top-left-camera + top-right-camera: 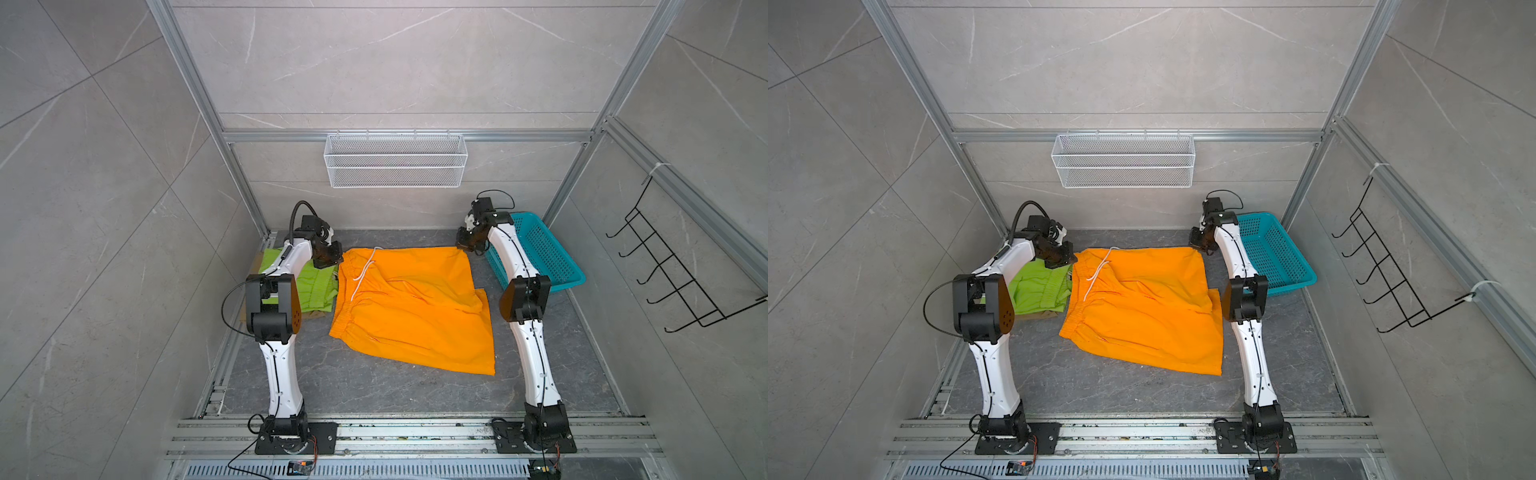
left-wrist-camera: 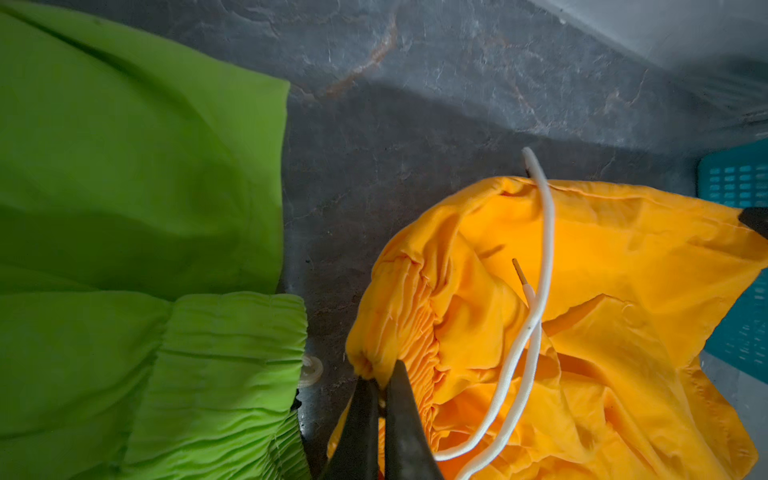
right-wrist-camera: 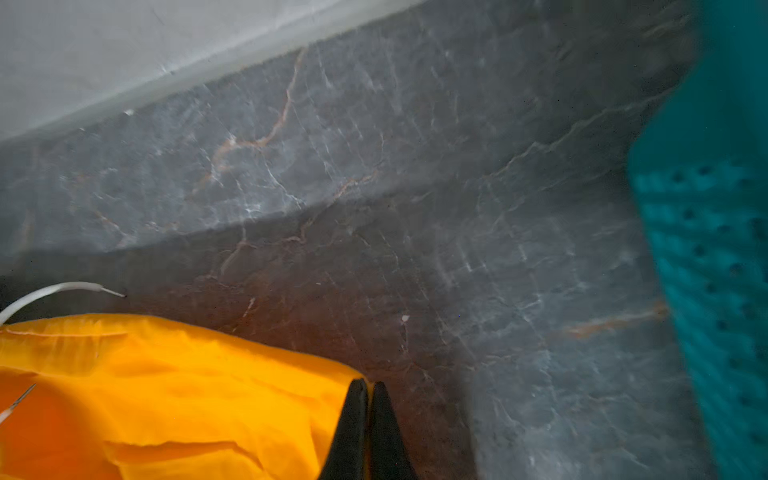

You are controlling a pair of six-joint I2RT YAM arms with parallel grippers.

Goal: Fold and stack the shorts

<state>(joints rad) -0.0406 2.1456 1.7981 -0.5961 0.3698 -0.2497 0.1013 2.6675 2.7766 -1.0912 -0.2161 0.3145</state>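
Left wrist view: folded green shorts lie beside the orange shorts, with a strip of counter between them. The left pincer is clamped shut on the waistband corner of the orange shorts. In both top views the green shorts sit far left, a sliver of tan cloth showing beneath. The orange shorts spread across the middle, waistband left, leg hems right, so their long axis runs from arm to arm. At their far right corner the right pincer is closed on the hem, beside a teal basket. Both grips are on the far edge. The loose cloth lies toward the arm bases, so the fold likely draws that edge nearward.
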